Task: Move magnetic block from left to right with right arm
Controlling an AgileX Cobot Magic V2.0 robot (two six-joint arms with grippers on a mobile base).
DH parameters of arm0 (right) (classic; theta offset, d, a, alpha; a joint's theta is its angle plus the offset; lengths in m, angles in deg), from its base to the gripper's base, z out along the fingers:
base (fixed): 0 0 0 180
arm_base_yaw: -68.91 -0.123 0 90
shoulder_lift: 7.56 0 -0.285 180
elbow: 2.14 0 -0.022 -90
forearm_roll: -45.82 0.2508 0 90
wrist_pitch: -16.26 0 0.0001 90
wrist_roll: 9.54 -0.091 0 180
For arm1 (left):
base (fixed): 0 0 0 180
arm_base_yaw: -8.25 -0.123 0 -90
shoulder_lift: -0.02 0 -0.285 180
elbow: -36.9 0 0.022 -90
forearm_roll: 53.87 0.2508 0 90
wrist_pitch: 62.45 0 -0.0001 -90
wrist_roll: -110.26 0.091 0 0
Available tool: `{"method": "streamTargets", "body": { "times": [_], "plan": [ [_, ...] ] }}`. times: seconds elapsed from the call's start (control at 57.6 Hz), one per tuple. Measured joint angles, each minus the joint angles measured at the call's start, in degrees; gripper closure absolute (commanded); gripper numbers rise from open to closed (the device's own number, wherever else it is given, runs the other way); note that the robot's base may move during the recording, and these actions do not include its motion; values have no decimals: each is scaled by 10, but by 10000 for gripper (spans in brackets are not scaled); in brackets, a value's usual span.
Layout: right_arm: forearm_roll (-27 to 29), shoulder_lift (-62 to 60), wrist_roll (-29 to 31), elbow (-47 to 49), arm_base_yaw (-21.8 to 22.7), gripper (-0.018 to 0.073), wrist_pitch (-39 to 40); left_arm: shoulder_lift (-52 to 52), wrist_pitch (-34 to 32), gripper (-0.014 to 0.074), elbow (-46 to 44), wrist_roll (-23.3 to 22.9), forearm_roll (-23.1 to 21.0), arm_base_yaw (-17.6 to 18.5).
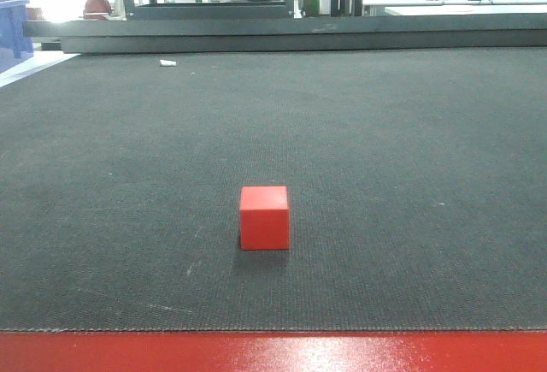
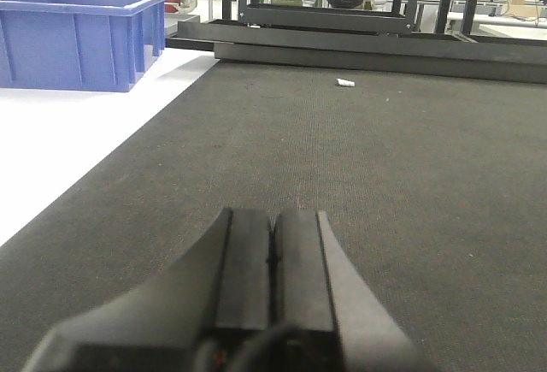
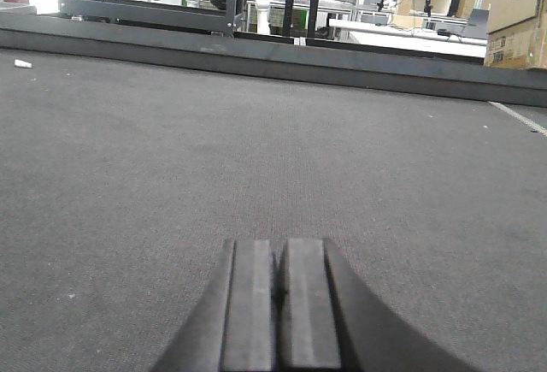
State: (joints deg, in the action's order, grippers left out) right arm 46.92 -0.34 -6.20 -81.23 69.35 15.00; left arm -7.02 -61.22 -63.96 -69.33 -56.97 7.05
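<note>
The magnetic block (image 1: 264, 217) is a small red cube resting alone on the dark mat, near the front and about mid-width in the front view. Neither arm shows in that view. In the left wrist view my left gripper (image 2: 273, 215) is shut with nothing between its black fingers, raised over the mat. My right gripper (image 3: 279, 244) is likewise shut and empty in the right wrist view. The block appears in neither wrist view.
A dark textured mat (image 1: 410, 150) covers the table, with a red table edge (image 1: 273, 351) in front. A blue bin (image 2: 77, 34) stands on the white surface at far left. A small white scrap (image 1: 167, 62) lies near the back. A metal frame (image 1: 299, 30) borders the far side.
</note>
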Motion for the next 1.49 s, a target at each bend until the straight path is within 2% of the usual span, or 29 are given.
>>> {"method": "streamTargets", "body": {
  "times": [1.094,1.216,1.372,1.494],
  "plan": [
    [0,0,0,0,0,525,0,0,0,722,0,0,0,0],
    [0,0,0,0,0,525,19,0,0,722,0,0,0,0],
    [0,0,0,39,0,525,13,0,0,722,0,0,0,0],
    [0,3,0,99,0,525,-45,0,0,722,0,0,0,0]
  ]
}}
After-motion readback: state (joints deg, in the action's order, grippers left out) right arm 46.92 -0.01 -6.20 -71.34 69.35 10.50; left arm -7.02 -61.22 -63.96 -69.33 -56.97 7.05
